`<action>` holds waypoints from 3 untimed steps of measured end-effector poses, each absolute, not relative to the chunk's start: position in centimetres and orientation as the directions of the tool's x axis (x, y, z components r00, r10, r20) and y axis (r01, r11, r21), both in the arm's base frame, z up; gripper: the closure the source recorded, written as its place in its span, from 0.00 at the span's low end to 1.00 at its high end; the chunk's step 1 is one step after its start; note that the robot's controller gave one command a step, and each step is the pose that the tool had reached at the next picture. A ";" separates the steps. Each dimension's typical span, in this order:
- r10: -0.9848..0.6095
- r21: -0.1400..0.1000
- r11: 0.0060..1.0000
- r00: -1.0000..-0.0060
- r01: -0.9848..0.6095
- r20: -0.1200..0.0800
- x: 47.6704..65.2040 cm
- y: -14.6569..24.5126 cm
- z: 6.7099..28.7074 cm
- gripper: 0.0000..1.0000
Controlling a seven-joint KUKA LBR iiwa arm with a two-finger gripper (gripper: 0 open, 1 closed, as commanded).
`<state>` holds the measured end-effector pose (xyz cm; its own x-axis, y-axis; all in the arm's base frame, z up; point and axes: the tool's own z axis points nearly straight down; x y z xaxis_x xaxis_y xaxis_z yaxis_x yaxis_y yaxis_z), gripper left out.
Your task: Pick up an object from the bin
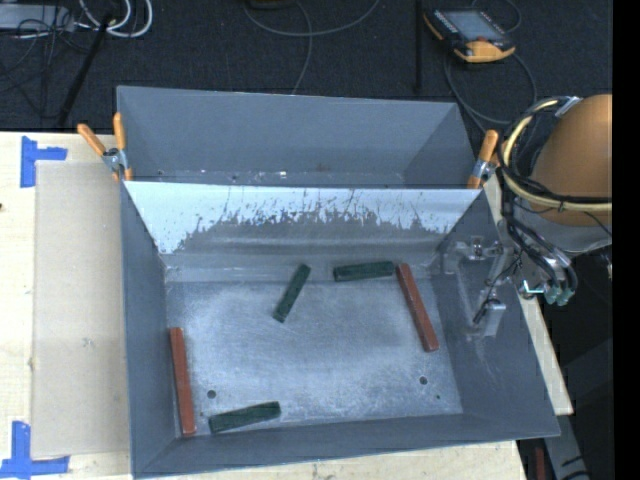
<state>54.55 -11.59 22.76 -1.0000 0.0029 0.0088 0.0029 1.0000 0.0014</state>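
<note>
The grey bin has five short bars spread over its floor, none stacked on another. The right brown bar, reddish-brown and slim, lies along the foot of the right wall, running from near the back right corner toward the front with its front end a little further right. It is the thing nearest the end effector. The back green bar, dark green, lies almost parallel to the back wall and close to it. Its right end comes up against the back end of the right brown bar, and whether the two touch cannot be told. Just left of it, the tilted green bar lies at a slant in the back half of the floor, apart from the rest. Well away, the left brown bar runs along the foot of the left wall toward the front left corner. The front green bar lies near the front edge, with its left end just beside the front end of the left brown bar.

The end effector hangs above the sloping right wall, outside the floor area, to the right of the right brown bar and apart from it. Whether it is released or clenched cannot be told, nor whether it touches the wall. Above it on the arm sit the orange cover and looped cables, beyond the bin's right rim. Nothing stands on the strip of wall between the end effector and the right brown bar.
</note>
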 end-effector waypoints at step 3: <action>-0.996 0.003 0.083 -0.083 -0.997 -0.013 58.7 -13.0 10.0 0.00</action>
<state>58.72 -13.05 9.98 -0.0826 -0.9965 -0.0131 -0.9966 0.0825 0.0034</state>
